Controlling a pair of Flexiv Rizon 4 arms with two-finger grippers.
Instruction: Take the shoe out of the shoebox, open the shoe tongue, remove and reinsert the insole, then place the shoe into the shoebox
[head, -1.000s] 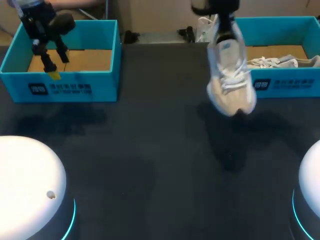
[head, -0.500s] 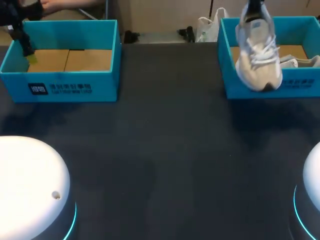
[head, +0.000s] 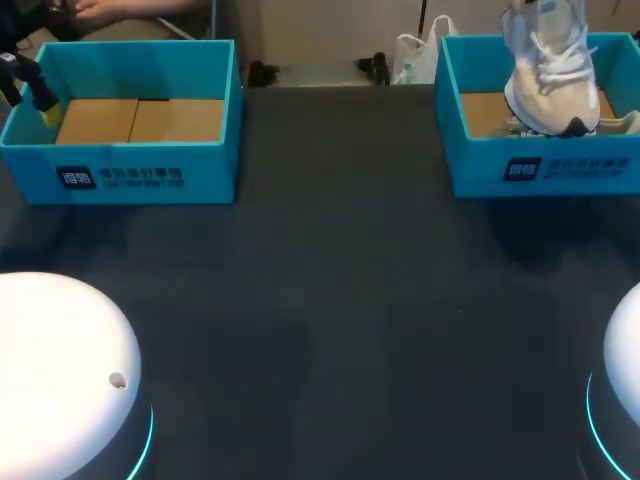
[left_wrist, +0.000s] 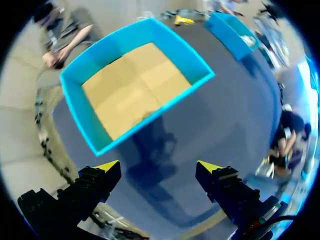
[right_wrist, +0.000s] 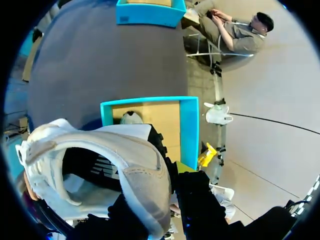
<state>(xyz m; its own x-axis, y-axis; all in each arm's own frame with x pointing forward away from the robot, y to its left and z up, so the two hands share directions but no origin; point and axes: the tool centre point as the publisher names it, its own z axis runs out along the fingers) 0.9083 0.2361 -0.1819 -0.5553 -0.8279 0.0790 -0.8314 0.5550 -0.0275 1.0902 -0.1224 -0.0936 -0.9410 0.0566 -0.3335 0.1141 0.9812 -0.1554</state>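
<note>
A: What has the right gripper (right_wrist: 165, 212) got?

B: It is clamped on the heel of the white shoe (head: 549, 78), with one black finger on each side of the heel wall. The shoe hangs toe down over the right box (head: 540, 172). Its dark sole tip is about level with the front wall. I cannot tell whether it touches the box floor.

A: Anything in its way there?

B: A second shoe (head: 618, 122) lies on the cardboard floor, behind and beside the hanging toe, reaching toward the box's right wall. The blue walls close round both.

A: And the left gripper (left_wrist: 159, 169)?

B: Its fingers are spread wide with nothing between them. It hovers by the left wall of the left box (head: 130, 165), whose brown cardboard floor shows.

A: Room to move?

B: The dark table (head: 330, 300) stretches wide between the two boxes, which stand well apart along the far edge. A white dome (head: 60, 365) sits at each near corner.
</note>
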